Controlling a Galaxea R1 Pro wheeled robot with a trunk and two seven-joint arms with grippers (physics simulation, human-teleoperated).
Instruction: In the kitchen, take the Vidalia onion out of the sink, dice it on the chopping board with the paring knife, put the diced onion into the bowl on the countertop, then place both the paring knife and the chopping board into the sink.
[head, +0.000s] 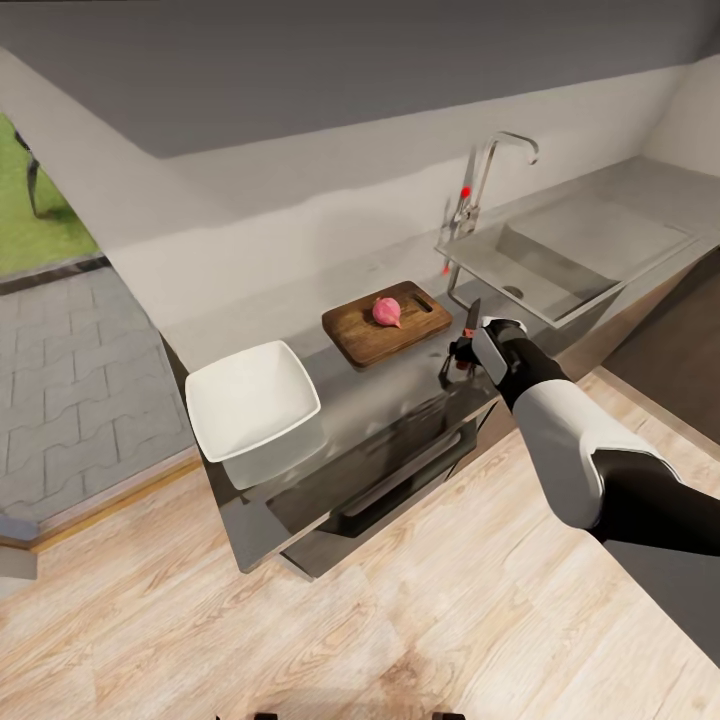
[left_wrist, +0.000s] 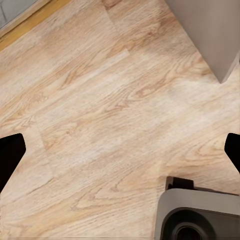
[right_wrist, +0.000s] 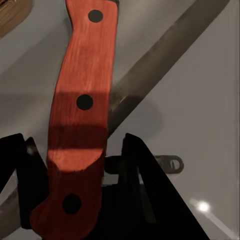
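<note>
A pink Vidalia onion (head: 387, 312) lies whole on the brown chopping board (head: 365, 340), which rests on the grey countertop (head: 400, 385). Just right of the board, my right gripper (head: 461, 352) is shut on the paring knife (head: 472, 318), whose dark blade points away from me. In the right wrist view the red handle (right_wrist: 80, 115) sits between the black fingers (right_wrist: 142, 175) of the right gripper (right_wrist: 80, 172), over the counter. The white square bowl (head: 252, 400) stands left of the board. The steel sink (head: 560, 265) lies to the right. My left gripper (left_wrist: 120, 152) hangs open over the floor.
A chrome tap (head: 482, 185) with a red knob rises behind the sink's left end. Dark drawers (head: 400, 475) sit under the counter. Light wood floor (head: 400, 620) spreads in front. The robot's base (left_wrist: 200, 217) and a cabinet corner (left_wrist: 215, 30) show in the left wrist view.
</note>
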